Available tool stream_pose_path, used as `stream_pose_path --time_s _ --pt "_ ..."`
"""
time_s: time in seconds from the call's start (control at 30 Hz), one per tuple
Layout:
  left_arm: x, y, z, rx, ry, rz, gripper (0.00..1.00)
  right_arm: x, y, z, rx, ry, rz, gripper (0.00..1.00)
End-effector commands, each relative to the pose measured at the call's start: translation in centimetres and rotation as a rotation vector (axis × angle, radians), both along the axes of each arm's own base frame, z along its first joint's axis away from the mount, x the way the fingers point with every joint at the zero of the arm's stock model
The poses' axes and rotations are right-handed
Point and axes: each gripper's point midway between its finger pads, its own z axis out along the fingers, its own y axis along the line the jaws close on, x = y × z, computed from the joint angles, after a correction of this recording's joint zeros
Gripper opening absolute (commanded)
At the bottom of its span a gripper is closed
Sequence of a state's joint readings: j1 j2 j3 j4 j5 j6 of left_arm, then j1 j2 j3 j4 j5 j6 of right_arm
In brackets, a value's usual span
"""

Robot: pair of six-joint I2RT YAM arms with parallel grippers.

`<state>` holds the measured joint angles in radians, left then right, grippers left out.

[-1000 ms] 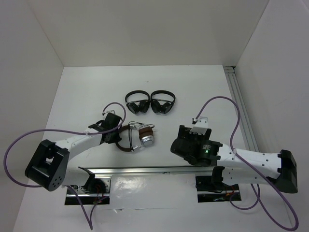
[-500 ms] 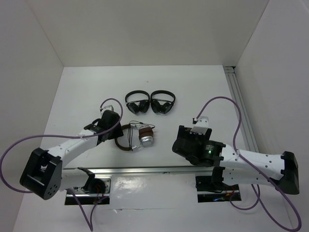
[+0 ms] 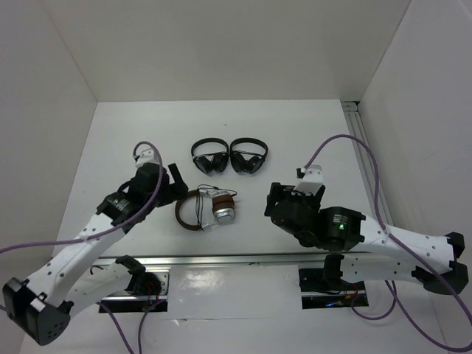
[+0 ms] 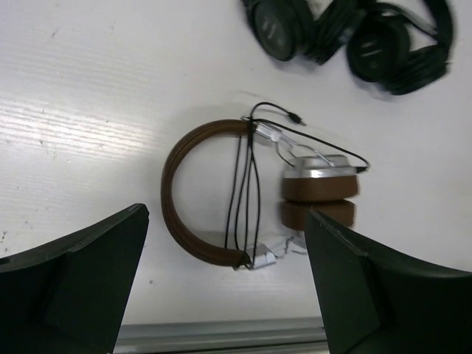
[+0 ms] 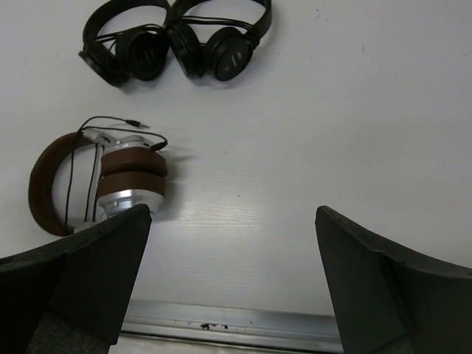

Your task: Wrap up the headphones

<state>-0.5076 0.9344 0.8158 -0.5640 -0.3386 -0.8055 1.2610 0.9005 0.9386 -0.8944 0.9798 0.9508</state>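
The headphones (image 3: 207,209) lie flat on the white table, brown headband to the left, silver-and-brown earcups (image 4: 318,193) stacked together to the right. Their thin black cable (image 4: 248,184) runs in a few strands across the headband, and the plug end lies loose above the earcups. My left gripper (image 3: 175,184) hovers open just left of them, touching nothing; in the left wrist view the left gripper (image 4: 226,221) frames them from above. My right gripper (image 3: 270,203) is open and empty to their right, and in the right wrist view the headphones (image 5: 125,177) sit beyond the left finger of the right gripper (image 5: 232,214).
Two small all-black headphones (image 3: 228,156) lie side by side behind the brown pair. An aluminium rail (image 3: 221,259) runs along the near edge by the arm bases, another rail (image 3: 367,162) along the right side. White walls enclose the table.
My left gripper has opened wide and drawn back up, off the headband. The headphones stay put. The right arm has shifted only slightly.
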Motion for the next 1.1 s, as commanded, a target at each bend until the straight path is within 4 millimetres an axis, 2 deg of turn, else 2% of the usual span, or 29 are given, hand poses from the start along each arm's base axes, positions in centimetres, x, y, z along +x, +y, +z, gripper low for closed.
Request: stream_pose_path --time_s 0.0,0.03,0.07,0.13,0.2,0.23,0.27,0.33,0.47,0.57,0.67,1.07 --pt "-2.8 1.9 5.1 -0.017 -0.108 0.017 0.99 -0.9 -0.4 3.4 -0.036 0.003 0.098 1.00" --pt "-3.4 2.2 6.4 -0.026 -0.138 -0.002 0.99 -1.0 -0.5 3.9 -0.044 0.008 0.111 1.00" --pt "-4.6 3.0 7.2 -0.023 -0.161 -0.012 0.99 -1.1 -0.8 5.5 -0.023 0.000 0.111 1.00" --pt "-5.8 4.0 8.9 0.003 -0.195 -0.030 0.99 -1.7 -2.0 6.1 -0.045 0.018 0.120 1.00" --pt "-7.4 4.8 9.2 0.020 -0.182 -0.053 0.99 -2.5 -2.8 7.7 -0.003 0.022 0.159 1.00" --pt "-8.2 5.2 10.5 0.012 -0.220 -0.072 0.99 -2.8 -3.7 7.8 -0.013 0.026 0.159 1.00" --pt "-8.8 5.3 10.8 0.000 -0.227 -0.082 0.99 -3.1 -4.2 8.5 0.013 0.025 0.170 1.00" --pt "-9.9 5.4 11.1 -0.011 -0.238 -0.113 0.99 -3.8 -6.0 9.2 0.038 0.017 0.181 1.00" --pt "-11.7 5.9 11.1 -0.027 -0.235 -0.136 0.99 -4.6 -8.0 10.2 0.102 0.006 0.191 1.00" --pt "-12.8 6.0 10.7 -0.053 -0.235 -0.149 0.99 -5.0 -8.4 10.2 0.110 0.008 0.206 1.00" --pt "-13.5 6.2 11.2 -0.084 -0.285 -0.155 0.99 -4.9 -8.8 9.9 0.100 0.006 0.199 1.00" --pt "-13.9 6.8 11.1 -0.090 -0.290 -0.127 0.99 -5.0 -9.3 10.1 0.110 -0.005 0.194 1.00"
